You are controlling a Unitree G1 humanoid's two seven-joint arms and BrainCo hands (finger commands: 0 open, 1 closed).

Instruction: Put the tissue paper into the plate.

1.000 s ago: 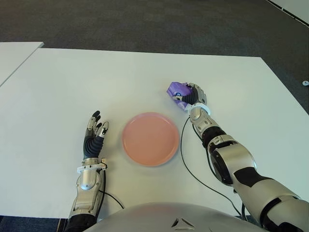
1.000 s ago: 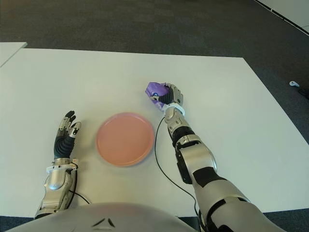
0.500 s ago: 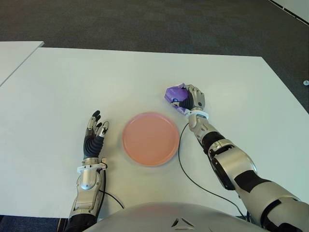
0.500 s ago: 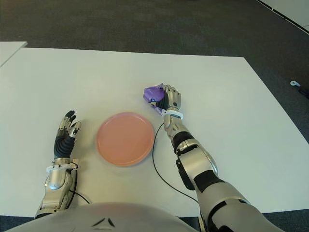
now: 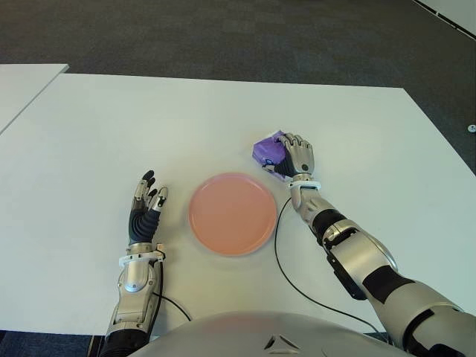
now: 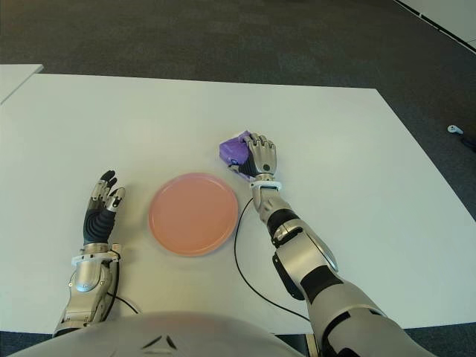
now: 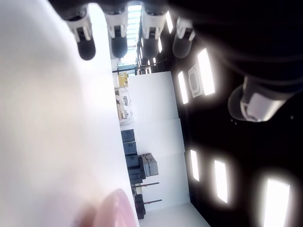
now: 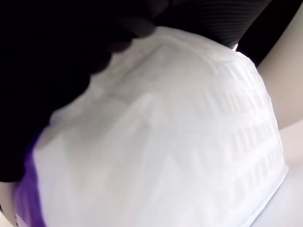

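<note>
On the white table (image 5: 89, 134), right hand (image 5: 296, 158) grips the purple tissue pack (image 5: 268, 151) at the pink plate's (image 5: 232, 213) one o'clock; a loose hold could drop it short. Left hand (image 5: 145, 204) shows open at nine o'clock.

I see the purple tissue pack (image 5: 268, 152) right of centre, gripped in my right hand (image 5: 296, 158), just upper right of the empty pink plate (image 5: 231, 213).

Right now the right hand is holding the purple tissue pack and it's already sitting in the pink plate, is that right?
Not quite. The right hand does grip the purple tissue pack, but the pack is not in the pink plate. The left eye view shows it beyond the plate's far right edge, over the white table. The plate holds nothing.
</note>
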